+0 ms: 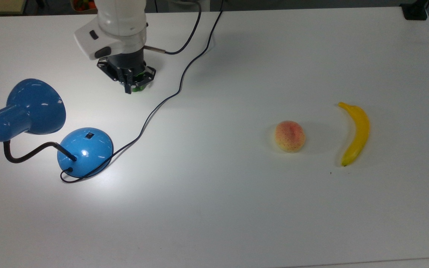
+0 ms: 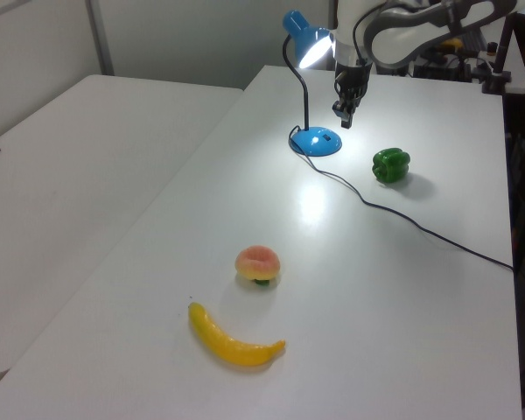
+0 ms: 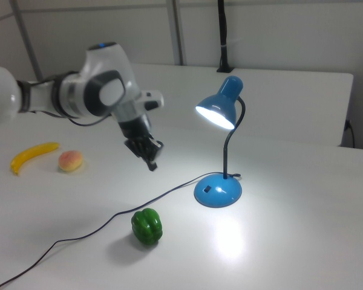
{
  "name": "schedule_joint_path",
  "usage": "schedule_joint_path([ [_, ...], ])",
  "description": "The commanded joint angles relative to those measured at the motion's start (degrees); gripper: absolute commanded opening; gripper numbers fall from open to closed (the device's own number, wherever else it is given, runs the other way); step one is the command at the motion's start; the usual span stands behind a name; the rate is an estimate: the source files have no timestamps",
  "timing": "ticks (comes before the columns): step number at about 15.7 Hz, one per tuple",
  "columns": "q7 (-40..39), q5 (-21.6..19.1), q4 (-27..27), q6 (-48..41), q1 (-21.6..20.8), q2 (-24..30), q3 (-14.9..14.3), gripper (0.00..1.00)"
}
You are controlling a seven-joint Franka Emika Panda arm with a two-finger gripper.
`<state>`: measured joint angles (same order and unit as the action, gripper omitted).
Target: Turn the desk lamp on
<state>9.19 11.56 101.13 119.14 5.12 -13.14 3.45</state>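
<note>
Desk lamp [image 3: 222, 151] stands on the white counter [image 1: 237, 204], lit: the shade [image 3: 218, 109] glows from inside and a bright pool falls on the counter by the base. Judged from that, the task looks done and no further press is called for.

Places relative to the lamp's base [image 1: 85, 150]:
- Shade [image 1: 24, 109] hangs up and toward the top view's left of the base, carried on the black gooseneck [image 1: 28, 154].
- Cord [image 1: 162, 100] runs off from the base toward the top view's upper right.
- Claw [image 1: 128, 87] hangs well apart from the base, up and toward the top view's right, over the green pepper [image 2: 390, 165]; it is raised clear of the counter in the right view.
- Switch [image 1: 88, 136] sits on the base's dome, on the side facing the claw.

Claw state: fingers [image 3: 151, 162] drawn close together, holding nothing.

Peach [image 1: 289, 136] and banana [image 1: 356, 132] lie far toward the top view's right of the base.
</note>
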Motion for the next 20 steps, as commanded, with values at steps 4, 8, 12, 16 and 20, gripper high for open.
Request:
schedule_joint_path([
  [4, 0.0, -3.6, -1.0, -13.3, -8.4, 9.3, -1.2, 0.0],
  [8, -3.8, -6.5, -1.0, -18.6, -11.3, 13.1, -3.3, 0.0],
  [12, -5.8, -10.1, -3.0, -20.9, -15.1, 15.2, -9.0, 0.0],
  [16, -5.7, -10.4, -4.0, -22.3, -14.7, 15.2, -8.9, 0.19],
  [20, -5.8, -8.9, -4.4, -24.2, -15.0, 15.2, -8.7, 1.0],
])
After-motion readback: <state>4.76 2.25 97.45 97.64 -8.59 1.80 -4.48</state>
